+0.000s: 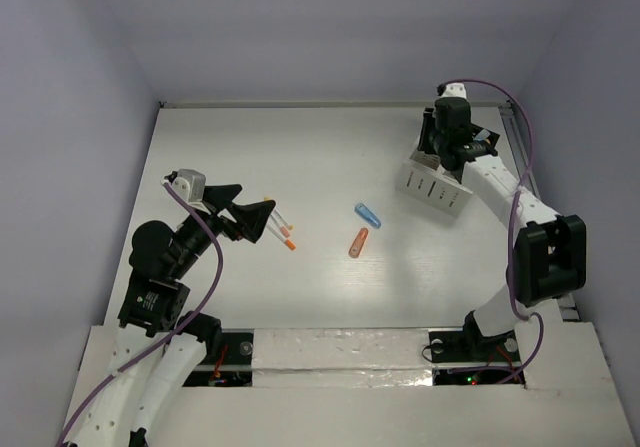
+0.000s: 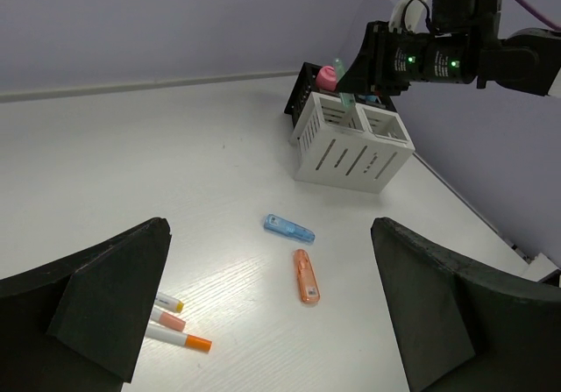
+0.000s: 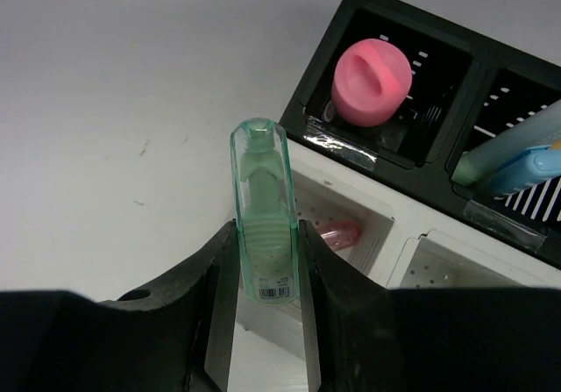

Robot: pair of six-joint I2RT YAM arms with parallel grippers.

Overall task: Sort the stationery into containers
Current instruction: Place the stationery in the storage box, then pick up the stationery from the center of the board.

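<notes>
Where the coming move is being decided: the green capsule [image 3: 263,208] is being held just over the white organizer [image 3: 399,234], above the compartment in which a pink capsule [image 3: 337,231] is lying. Only a short lowering is being judged as needed.
Right gripper [image 3: 266,260]: it is being pressed closed on the green capsule's ribbed lower half, one finger at each side.
Long axis: it is being carried crosswise to the fingers, standing roughly upright.
Nearer arm: the right one, since the organizer is sitting at the far right of the table [image 1: 300,147].
Left gripper [image 1: 258,219]: it is being held wide open and empty at the near left, beside the white orange-tipped sticks [image 2: 180,339].
Materials: the green capsule is glossy translucent plastic with a small barcode sticker. The organizer is matte white, slatted, with a perforated floor. The black section [image 3: 456,50] behind it is slotted and is holding a stubby pink cylinder [image 3: 372,81].
Loose pieces: a blue capsule [image 2: 288,227] and an orange capsule [image 2: 306,276] are lying apart, mid-table.
</notes>
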